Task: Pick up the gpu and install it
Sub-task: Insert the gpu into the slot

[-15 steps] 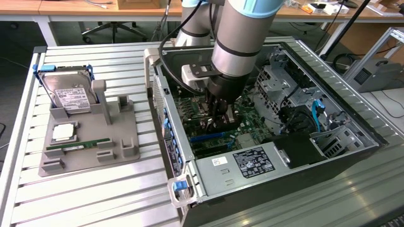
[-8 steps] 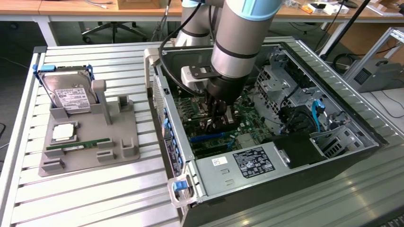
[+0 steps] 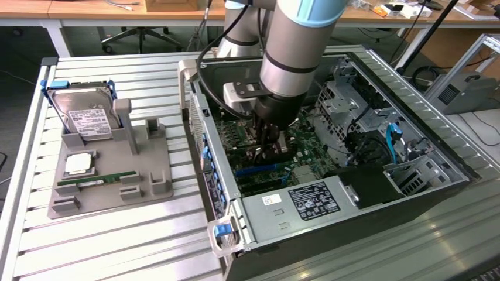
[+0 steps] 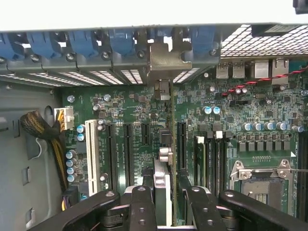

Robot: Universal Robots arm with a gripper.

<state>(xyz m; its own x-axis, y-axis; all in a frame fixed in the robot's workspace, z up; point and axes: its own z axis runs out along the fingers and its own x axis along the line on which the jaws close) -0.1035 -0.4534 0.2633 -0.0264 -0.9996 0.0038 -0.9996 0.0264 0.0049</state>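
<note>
Black end effector clenched on thin dark gpu card w/ silvery metal edge, edge-on, upright over green motherboard slots; beyond, card's metal bracket at rear slot openings of open grey PC case.

Robotics lab: aluminium-slat bench, wooden desks.

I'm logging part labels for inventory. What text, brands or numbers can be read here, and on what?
None can be read.
Hard drive white label: print too small.
Power supply black label and white sticker: too small.
Motherboard white markings: blurred.
Memory stick sticker: unreadable.
</note>
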